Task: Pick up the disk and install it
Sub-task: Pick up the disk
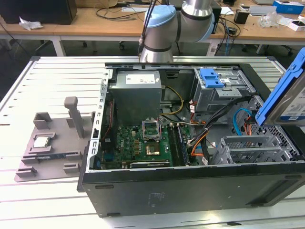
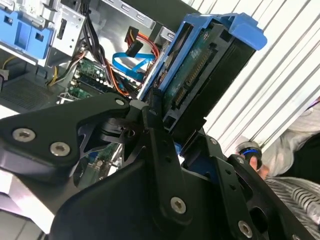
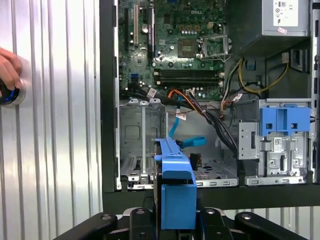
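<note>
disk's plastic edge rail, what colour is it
Bright blue, on the flat rectangular silver disk; it shows best in the first wrist view.

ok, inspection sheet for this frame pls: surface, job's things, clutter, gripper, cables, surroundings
Surface: slatted metal table, open PC case on it.
Job's things: disk held in the air near the empty bay; not installed.
Clutter: grey fixture beside the case, chip on it.
Gripper: gripper shut on disk.
Cables: blue cable, orange wires, black bundle, all loose inside the case.
Surroundings: desks behind; a hand at a round button on the table.
</note>
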{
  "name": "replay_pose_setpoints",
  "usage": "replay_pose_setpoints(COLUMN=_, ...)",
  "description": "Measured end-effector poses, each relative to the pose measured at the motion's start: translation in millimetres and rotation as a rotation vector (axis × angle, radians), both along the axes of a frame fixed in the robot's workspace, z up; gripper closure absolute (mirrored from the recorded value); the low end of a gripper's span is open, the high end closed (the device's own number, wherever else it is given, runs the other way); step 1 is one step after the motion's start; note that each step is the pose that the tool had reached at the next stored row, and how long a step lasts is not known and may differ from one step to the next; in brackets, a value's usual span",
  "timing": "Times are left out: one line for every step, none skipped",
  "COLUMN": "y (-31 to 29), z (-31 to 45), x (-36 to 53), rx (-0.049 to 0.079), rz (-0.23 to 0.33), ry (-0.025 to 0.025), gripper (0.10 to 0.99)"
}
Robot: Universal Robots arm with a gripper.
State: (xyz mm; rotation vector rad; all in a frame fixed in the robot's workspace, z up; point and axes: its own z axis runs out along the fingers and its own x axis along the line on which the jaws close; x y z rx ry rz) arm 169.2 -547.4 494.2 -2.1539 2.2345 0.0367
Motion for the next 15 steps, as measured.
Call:
replay_pose_setpoints(y=0.0, z=-0.4, x=-0.1, rx=-0.001, rz=-0.009, ry=0.0055, gripper=0.718)
replay_pose_setpoints(y=0.0, z=-0.9, x=0.0, rx=-0.002, rz=-0.019, ry=0.0139, gripper=0.718)
replay_pose_setpoints(y=0.0, z=-1.4, x=-0.7, rx=-0.002, rz=-0.023, ry=0.0153, gripper=0.718)
replay_pose_setpoints(y=0.1, z=-1.6, x=-2.9, rx=-0.002, rz=-0.023, ry=0.0153, gripper=0.718)
replay_pose_setpoints(y=0.1, z=-1.7, x=-5.1, rx=-0.002, rz=-0.023, ry=0.0153, gripper=0.718)
replay_pose_setpoints(y=0.0, z=-2.1, x=-9.3, rx=-0.002, rz=-0.023, ry=0.0154, gripper=0.718)
replay_pose_setpoints(y=0.0, z=-2.5, x=-12.9, rx=-0.002, rz=-0.023, ry=0.0153, gripper=0.718)
replay_pose_setpoints(y=0.0, z=-2.9, x=-15.3, rx=-0.002, rz=-0.023, ry=0.0153, gripper=0.718)
replay_pose_setpoints(y=0.0, z=-3.7, x=-18.2, rx=-0.002, rz=-0.023, ry=0.0154, gripper=0.718)
replay_pose_setpoints(y=0.0, z=-4.6, x=-20.2, rx=-0.002, rz=-0.023, ry=0.0154, gripper=0.718)
replay_pose_setpoints(y=0.0, z=-5.8, x=-22.6, rx=-0.002, rz=-0.023, ry=0.0154, gripper=0.718)
replay_pose_setpoints(y=0.0, z=-8.4, x=-25.5, rx=-0.002, rz=-0.024, ry=0.0153, gripper=0.718)
replay_pose_setpoints(y=-0.1, z=-12.0, x=-27.7, rx=-0.002, rz=-0.023, ry=0.0154, gripper=0.718)
replay_pose_setpoints(y=-0.1, z=-15.4, x=-30.0, rx=-0.002, rz=-0.023, ry=0.0154, gripper=0.718)
replay_pose_setpoints(y=-0.6, z=-19.0, x=-33.3, rx=-0.002, rz=-0.023, ry=0.0156, gripper=0.718)
